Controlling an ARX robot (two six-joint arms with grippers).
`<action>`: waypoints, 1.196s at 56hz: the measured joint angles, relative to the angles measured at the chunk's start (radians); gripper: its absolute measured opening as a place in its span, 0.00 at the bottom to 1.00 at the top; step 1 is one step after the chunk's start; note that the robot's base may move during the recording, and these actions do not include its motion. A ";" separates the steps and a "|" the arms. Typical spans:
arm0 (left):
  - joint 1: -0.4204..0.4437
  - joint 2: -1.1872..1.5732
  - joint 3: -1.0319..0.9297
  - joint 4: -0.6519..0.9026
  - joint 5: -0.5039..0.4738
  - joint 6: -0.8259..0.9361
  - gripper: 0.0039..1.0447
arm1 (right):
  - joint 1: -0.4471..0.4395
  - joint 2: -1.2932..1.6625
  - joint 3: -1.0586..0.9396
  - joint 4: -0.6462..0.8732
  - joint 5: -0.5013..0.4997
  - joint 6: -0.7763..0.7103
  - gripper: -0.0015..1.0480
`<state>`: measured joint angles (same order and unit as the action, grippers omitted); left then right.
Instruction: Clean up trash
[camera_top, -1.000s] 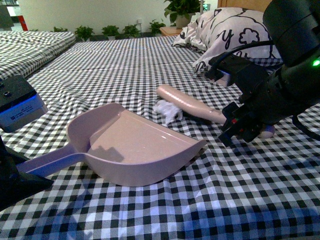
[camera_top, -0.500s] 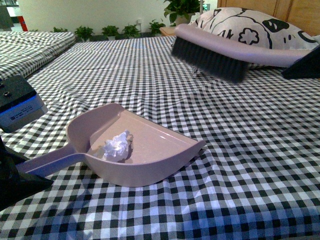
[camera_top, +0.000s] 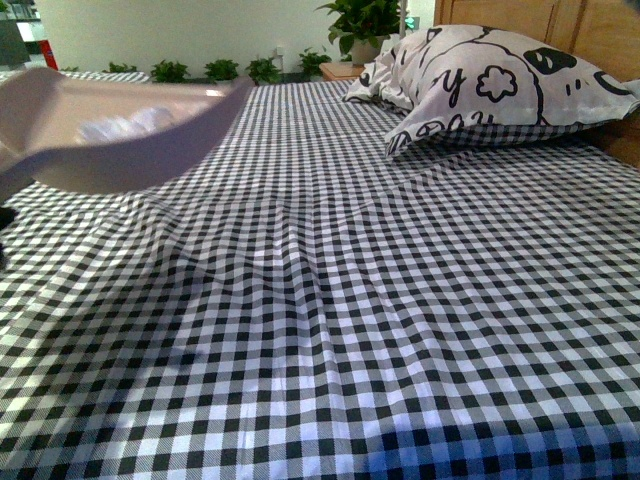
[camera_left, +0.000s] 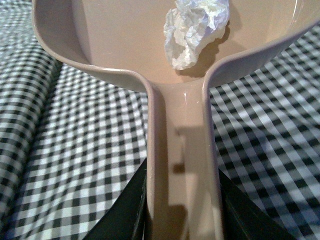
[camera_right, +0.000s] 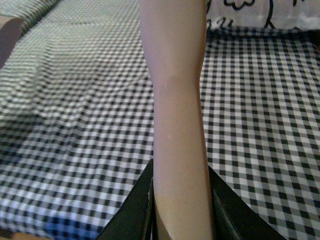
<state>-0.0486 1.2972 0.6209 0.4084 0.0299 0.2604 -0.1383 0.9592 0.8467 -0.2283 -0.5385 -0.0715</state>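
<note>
Trash (camera_left: 196, 31) in dustpan (camera_left: 125, 45) (lifted), no legible writing

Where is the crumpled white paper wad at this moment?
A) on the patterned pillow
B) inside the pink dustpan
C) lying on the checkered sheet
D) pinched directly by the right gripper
B: the left wrist view shows the paper wad resting inside the pink dustpan, whose handle the left gripper clamps.

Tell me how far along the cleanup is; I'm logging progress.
Done: the trash lies inside the dustpan, and none shows on the checkered bedspread. In hand: the left gripper holds the dustpan's handle, the pan raised off the bed; the right gripper holds the brush handle. Left: emptying the dustpan; no bin is visible.
</note>
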 joint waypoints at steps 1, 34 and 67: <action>0.001 -0.017 0.000 0.000 -0.008 -0.016 0.26 | -0.014 -0.024 0.000 -0.010 -0.024 0.009 0.20; -0.101 -0.544 -0.161 -0.122 -0.215 -0.107 0.26 | -0.078 -0.376 0.030 -0.118 -0.153 0.269 0.20; -0.404 -0.893 -0.291 -0.260 -0.581 -0.135 0.26 | 0.421 -0.435 -0.010 -0.052 0.695 0.364 0.20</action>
<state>-0.4526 0.4046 0.3298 0.1482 -0.5507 0.1253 0.2829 0.5247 0.8371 -0.2802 0.1562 0.2928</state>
